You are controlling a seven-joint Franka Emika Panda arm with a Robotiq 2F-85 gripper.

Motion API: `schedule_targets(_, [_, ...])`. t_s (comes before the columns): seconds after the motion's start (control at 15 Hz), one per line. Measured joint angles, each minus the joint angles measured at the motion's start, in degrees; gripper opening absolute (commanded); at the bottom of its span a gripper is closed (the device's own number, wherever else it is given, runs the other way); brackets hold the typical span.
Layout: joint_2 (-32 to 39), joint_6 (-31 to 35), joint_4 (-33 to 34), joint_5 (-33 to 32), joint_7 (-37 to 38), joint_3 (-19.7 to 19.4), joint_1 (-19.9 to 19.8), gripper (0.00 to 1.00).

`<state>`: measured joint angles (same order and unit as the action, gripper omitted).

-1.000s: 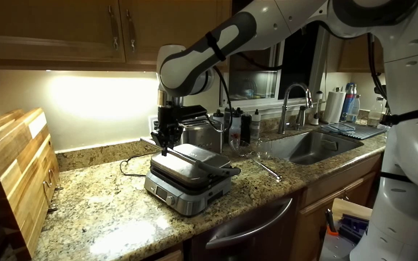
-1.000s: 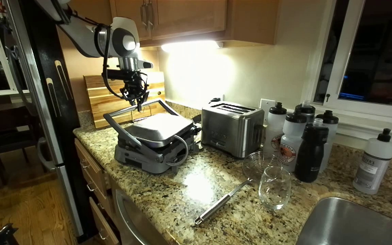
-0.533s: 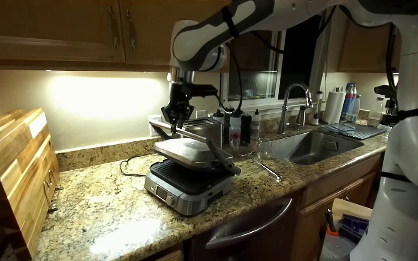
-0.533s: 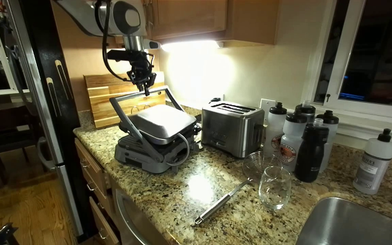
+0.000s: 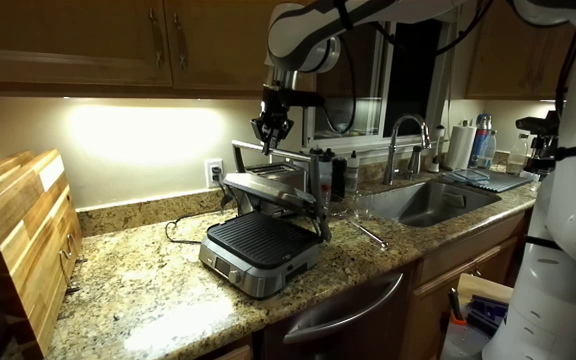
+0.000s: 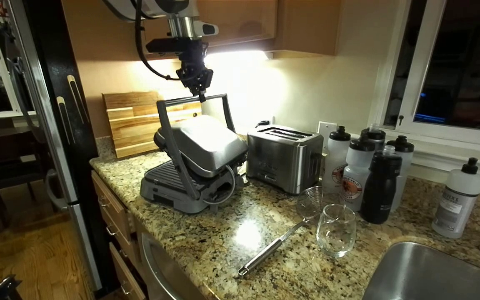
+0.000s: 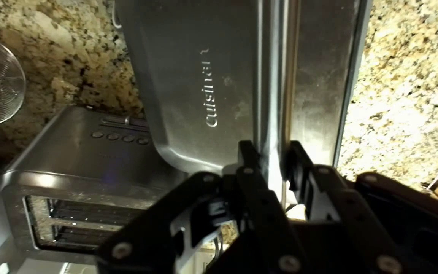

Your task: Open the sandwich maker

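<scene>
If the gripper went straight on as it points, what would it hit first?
Likely the tilted silver-grey metal lid of the boxy sandwich maker, below the black gripper; depth is unclear. The silver metal bar handle sits between the fingers.

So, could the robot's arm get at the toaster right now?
Probably not just yet: its gripper appears closed on the bar handle of the sandwich maker. Once it lets go, likely yes: the toaster stands right beside, its slots uncovered.
</scene>
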<state>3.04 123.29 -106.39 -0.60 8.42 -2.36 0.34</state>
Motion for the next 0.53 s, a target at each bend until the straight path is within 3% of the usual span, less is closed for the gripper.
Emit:
schedule_targets(0.07, [-0.3,-0.1,0.0,-0.2,-0.7,-0.5,-0.6,0.10])
schedule_targets(0.13, [-0.6,-0.1,0.0,-0.7,-1.2,-0.9,-1.2,0.23])
schedule_targets(0.53, [-1.0,-0.1,0.0,-2.2,-1.9,-1.8,-2.2,0.23])
